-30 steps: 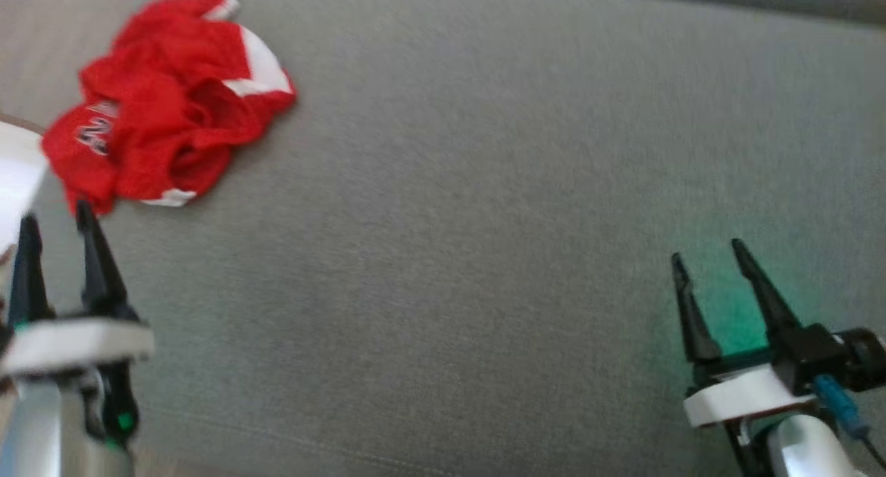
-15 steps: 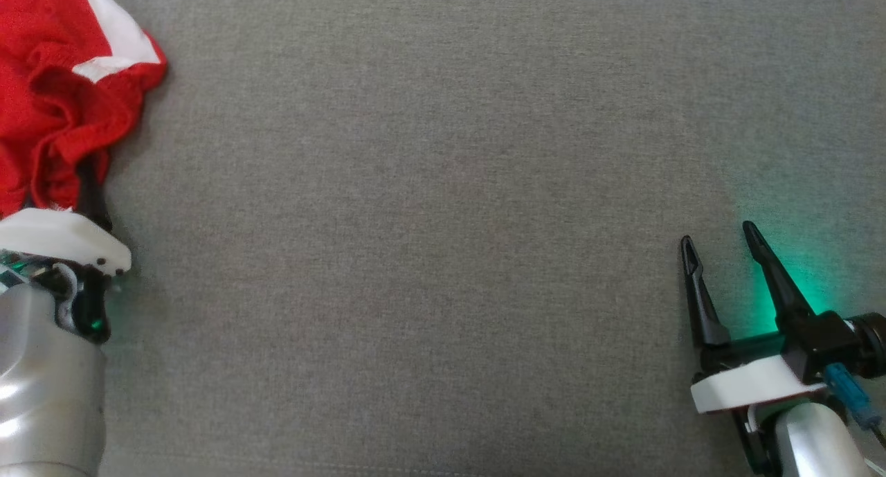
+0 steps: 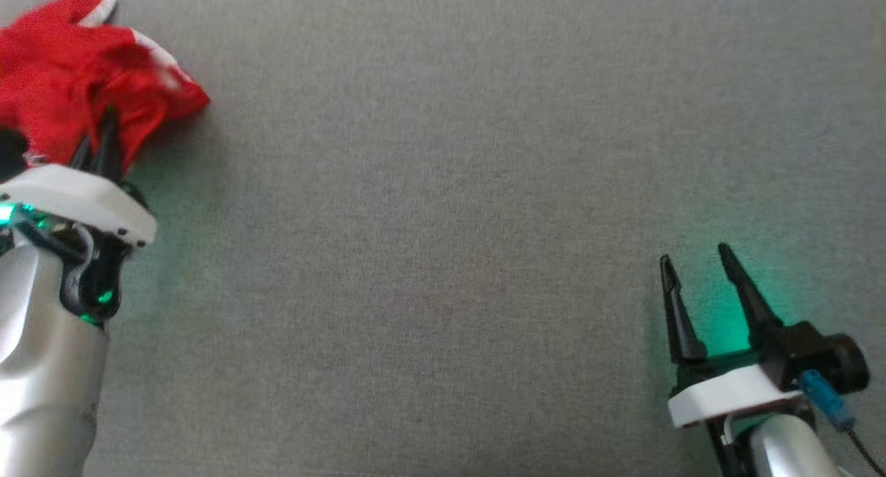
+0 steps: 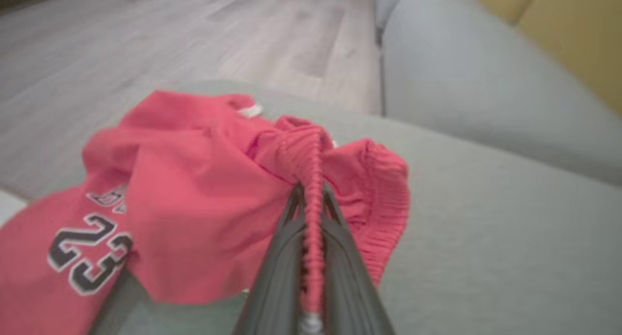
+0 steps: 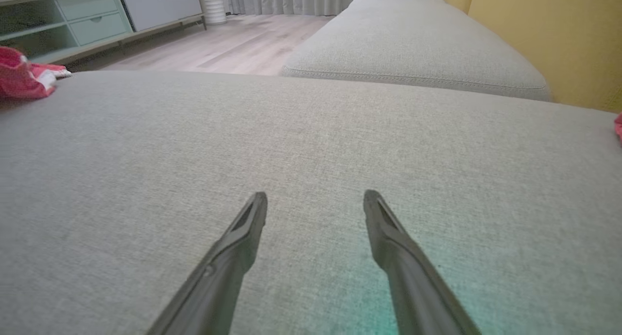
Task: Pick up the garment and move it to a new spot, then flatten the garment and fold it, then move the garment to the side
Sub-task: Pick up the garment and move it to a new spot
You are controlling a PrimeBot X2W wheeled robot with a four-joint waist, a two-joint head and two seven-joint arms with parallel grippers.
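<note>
Pinching the gathered waistband [image 4: 313, 169] of the red basketball shorts [image 4: 194, 203], our left gripper [image 4: 311, 194] has its fingers pressed together on the cloth. The shorts lie crumpled at the far left of the grey sofa cushion [image 3: 443, 221]. The right gripper [image 3: 693, 253] is spread and empty, well apart. We judge this the pick-up step. Next we need a clean lift, then a carry toward open cushion.

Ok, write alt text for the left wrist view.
The left hand is shut on the ribbed edge of a crumpled red garment printed with 23, on a grey cushion. A wooden floor lies beyond.
</note>
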